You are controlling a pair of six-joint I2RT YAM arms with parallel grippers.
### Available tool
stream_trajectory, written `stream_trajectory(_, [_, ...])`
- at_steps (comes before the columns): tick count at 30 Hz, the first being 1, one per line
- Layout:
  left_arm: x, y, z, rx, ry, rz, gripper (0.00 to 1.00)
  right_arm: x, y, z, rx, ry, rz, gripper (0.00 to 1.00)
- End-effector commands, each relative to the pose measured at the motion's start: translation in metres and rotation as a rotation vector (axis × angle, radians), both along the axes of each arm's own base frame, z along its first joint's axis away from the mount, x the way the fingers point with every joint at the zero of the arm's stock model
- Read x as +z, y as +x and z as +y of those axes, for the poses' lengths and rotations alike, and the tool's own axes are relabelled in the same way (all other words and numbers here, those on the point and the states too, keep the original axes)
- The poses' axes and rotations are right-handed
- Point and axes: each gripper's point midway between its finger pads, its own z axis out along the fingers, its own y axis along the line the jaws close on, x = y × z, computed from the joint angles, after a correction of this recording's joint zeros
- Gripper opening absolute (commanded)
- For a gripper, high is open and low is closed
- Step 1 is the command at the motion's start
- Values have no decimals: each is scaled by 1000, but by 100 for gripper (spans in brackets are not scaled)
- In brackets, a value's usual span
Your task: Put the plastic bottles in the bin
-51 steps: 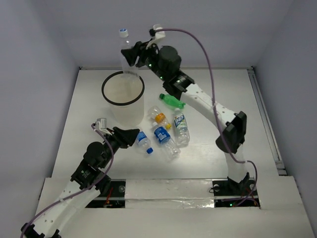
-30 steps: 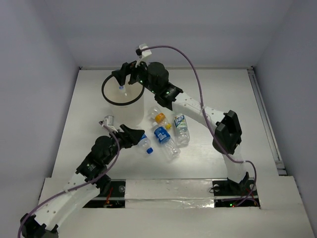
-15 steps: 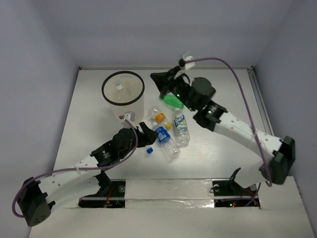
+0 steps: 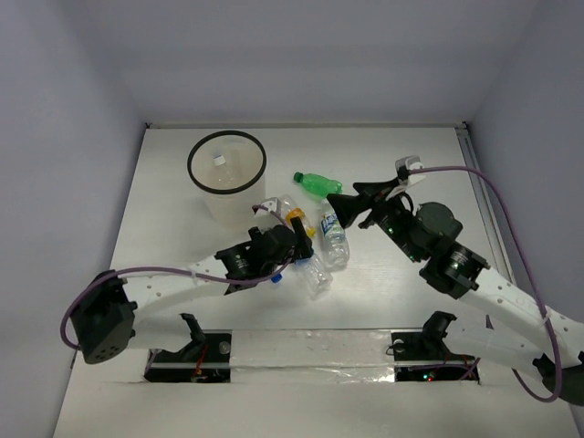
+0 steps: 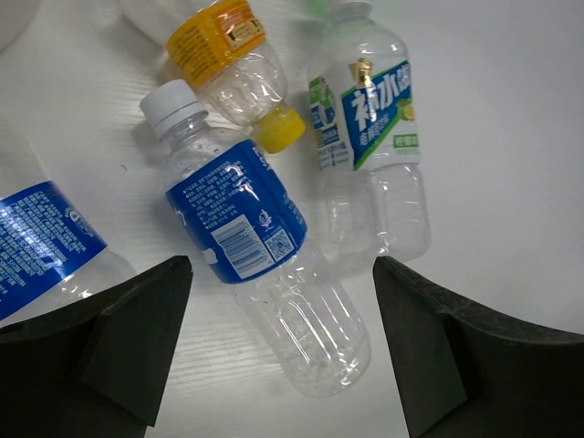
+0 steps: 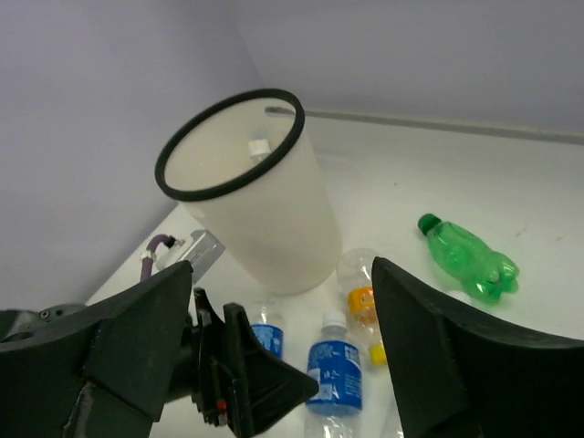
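Nearest the arm bases, the left gripper (image 4: 285,245) hangs low over the cluster of bottles lying on the table (image 4: 411,146) to the near right of the bin (image 4: 193,182). Its jaws stand wide apart. In its wrist view the blue-labelled bottle (image 5: 239,228), white-capped and on its side, lies slantwise between them, clear of both fingers. A second blue-labelled bottle (image 5: 41,246) lies outside the jaws, past the finger on that view's left.

Just beyond the jaws lie the orange-labelled bottle (image 5: 214,32), its yellow cap just beside the first bottle's label, and the green-and-white-labelled bottle (image 5: 370,155), alongside and to the side away from the bin.

Farther right of the bin than the cluster, the right gripper (image 4: 339,208) points back toward the bin, jaws spread wide with nothing between them. The green bottle (image 4: 317,185) lies alone to the right of the bin, near that gripper's tips in the overhead view but outside the jaws.

The bin stands upright at the far left, and a white cap (image 4: 219,159) shows inside it.
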Motion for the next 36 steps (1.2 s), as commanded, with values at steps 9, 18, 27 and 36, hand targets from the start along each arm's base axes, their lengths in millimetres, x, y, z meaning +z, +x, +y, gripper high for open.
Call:
stream_trajectory(9, [-22, 18, -8, 108, 127, 67, 86, -16, -23, -6, 71, -19, 16, 87])
stream_trajectory(18, [-53, 24, -10, 133, 216, 101, 85, -15, -30, -9, 89, -6, 6, 87])
stream_trajectory(27, [-71, 32, -10, 150, 242, 101, 74, -19, -28, -8, 87, -10, 16, 91])
stream_trajectory(36, [-86, 32, -10, 151, 261, 110, 74, -23, -26, -5, 88, -35, 33, 97])
